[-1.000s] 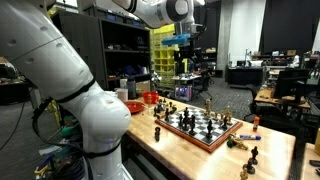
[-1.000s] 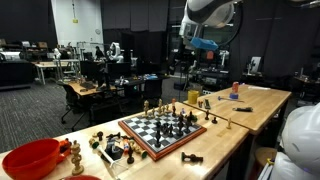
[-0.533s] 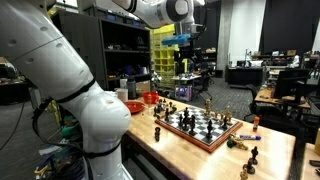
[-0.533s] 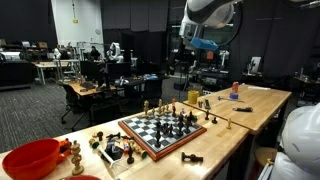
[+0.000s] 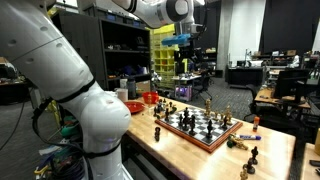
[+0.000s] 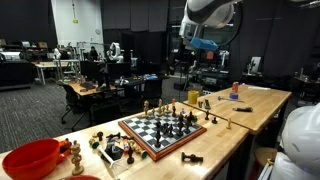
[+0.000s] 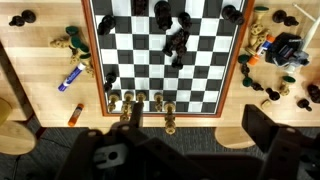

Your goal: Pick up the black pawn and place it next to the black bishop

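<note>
The chessboard (image 7: 165,60) lies on a wooden table and fills the top of the wrist view; it also shows in both exterior views (image 5: 200,128) (image 6: 160,131). Black pieces stand in a cluster near the board's middle (image 7: 178,40), and single ones stand at its top edge and left side. I cannot tell which is the pawn and which the bishop. More dark pieces lie off the board to the right (image 7: 268,90). My gripper (image 7: 198,125) is open and empty, and hangs high above the board (image 5: 183,72) (image 6: 181,72), past its edge.
Gold pieces (image 7: 140,100) line the board's near edge. A blue object (image 7: 287,48) and loose pieces lie to the right of the board, and a marker (image 7: 70,78) to its left. A red bowl (image 6: 30,158) sits at the table's end. The floor shows beyond the table edge.
</note>
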